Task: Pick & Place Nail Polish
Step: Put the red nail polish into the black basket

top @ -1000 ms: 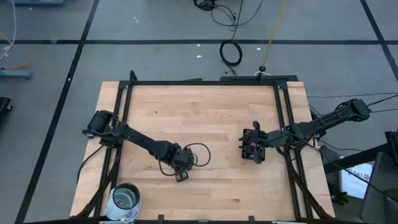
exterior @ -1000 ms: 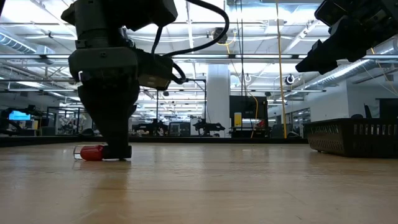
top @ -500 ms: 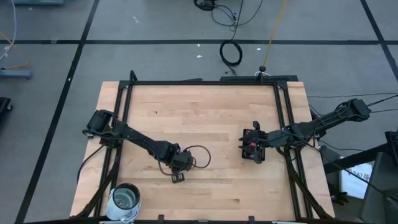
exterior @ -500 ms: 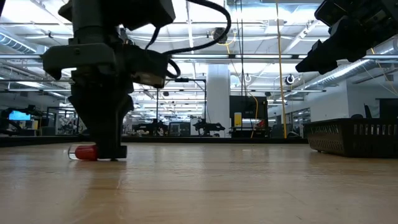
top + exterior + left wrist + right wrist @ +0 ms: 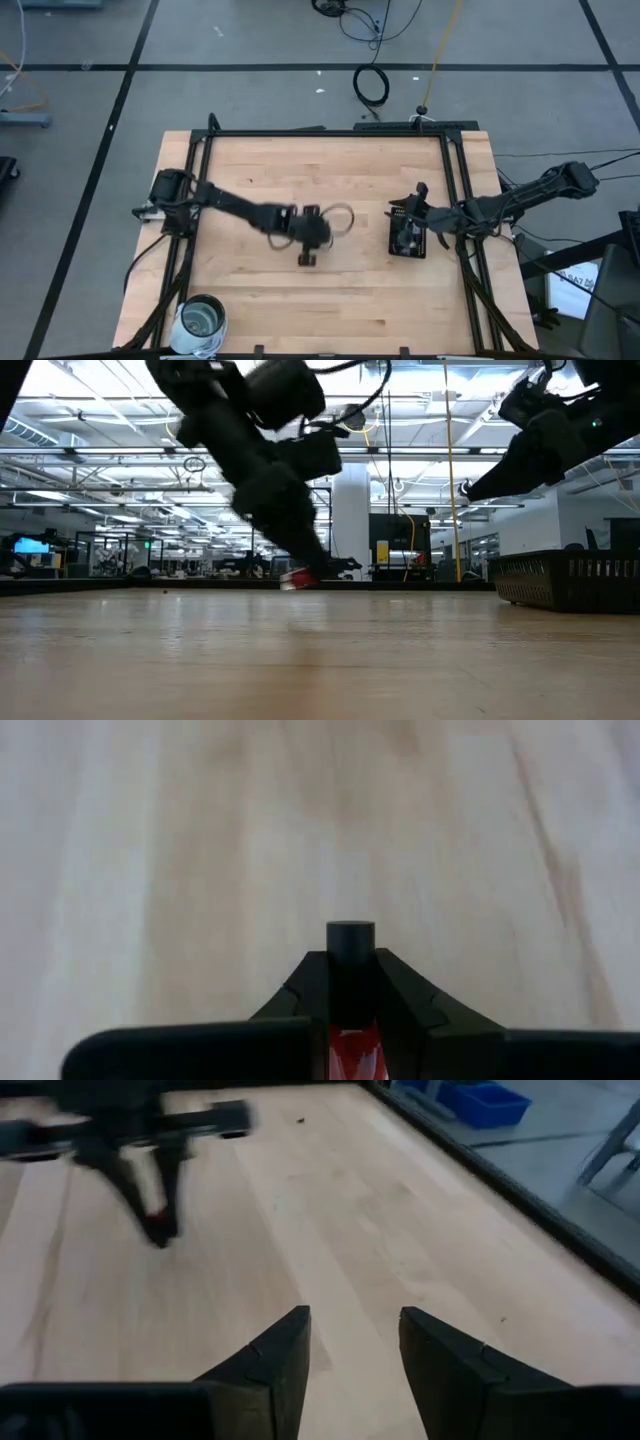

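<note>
My left gripper is shut on a small red nail polish bottle with a dark cap, above the middle of the table. It also shows far off in the right wrist view. My right gripper is open and empty, raised beside the black tray at the table's right. In the low view it is at the upper right. No other bottles can be made out. My left gripper pinches the bottle's dark cap between its two fingers. The bottle lies across the fingers, and its red body sticks out on one side. The fingers slant downward. The bottle is tilted and lifted clear of the table.
A round glass jar stands at the table's near left corner. The black tray shows in the low view at the right. A black frame runs along the table's edges. Bare wood lies between the two arms.
My left gripper has risen from the table with the red bottle and swung toward the right and far edges. The bottle, which lay on the wood, is now lifted clear and tilted. My right gripper has shifted slightly.
</note>
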Robot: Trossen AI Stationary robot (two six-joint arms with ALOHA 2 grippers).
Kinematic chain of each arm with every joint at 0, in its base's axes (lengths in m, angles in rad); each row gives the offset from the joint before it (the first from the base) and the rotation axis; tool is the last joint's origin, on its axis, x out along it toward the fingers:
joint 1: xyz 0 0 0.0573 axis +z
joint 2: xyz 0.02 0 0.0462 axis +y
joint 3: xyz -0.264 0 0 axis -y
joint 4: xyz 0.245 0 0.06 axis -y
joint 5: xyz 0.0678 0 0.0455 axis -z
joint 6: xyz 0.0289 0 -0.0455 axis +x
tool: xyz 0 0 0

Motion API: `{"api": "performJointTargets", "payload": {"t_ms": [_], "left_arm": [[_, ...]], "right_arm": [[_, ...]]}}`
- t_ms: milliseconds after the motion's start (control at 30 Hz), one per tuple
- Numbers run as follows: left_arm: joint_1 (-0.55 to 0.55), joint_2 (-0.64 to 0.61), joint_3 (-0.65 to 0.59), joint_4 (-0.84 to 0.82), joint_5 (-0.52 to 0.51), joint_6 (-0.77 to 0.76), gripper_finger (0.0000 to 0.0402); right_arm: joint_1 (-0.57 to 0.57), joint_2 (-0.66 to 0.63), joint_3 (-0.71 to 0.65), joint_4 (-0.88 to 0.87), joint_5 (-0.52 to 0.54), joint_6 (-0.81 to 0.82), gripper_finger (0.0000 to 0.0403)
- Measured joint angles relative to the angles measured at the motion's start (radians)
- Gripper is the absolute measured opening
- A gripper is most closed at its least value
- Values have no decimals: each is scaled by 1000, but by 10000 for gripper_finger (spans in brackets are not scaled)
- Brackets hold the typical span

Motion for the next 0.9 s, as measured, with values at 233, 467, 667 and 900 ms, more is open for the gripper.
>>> {"api": "performJointTargets", "payload": {"t_ms": [233,467,667,900], "left_arm": [[180,2,-17,417,333,82,36],[267,2,-17,749,575,78,36],[286,64,-15,1042,623,14,36],[290,157,14,1119,610,-41,36]], "right_arm": [[-47,0,-9,1,-27,-53,135],[-102,15,-156,326,-28,-116,134],[-181,97,-347,900,-119,-135,130],[-237,206,-314,1026,-223,-127,132]]}}
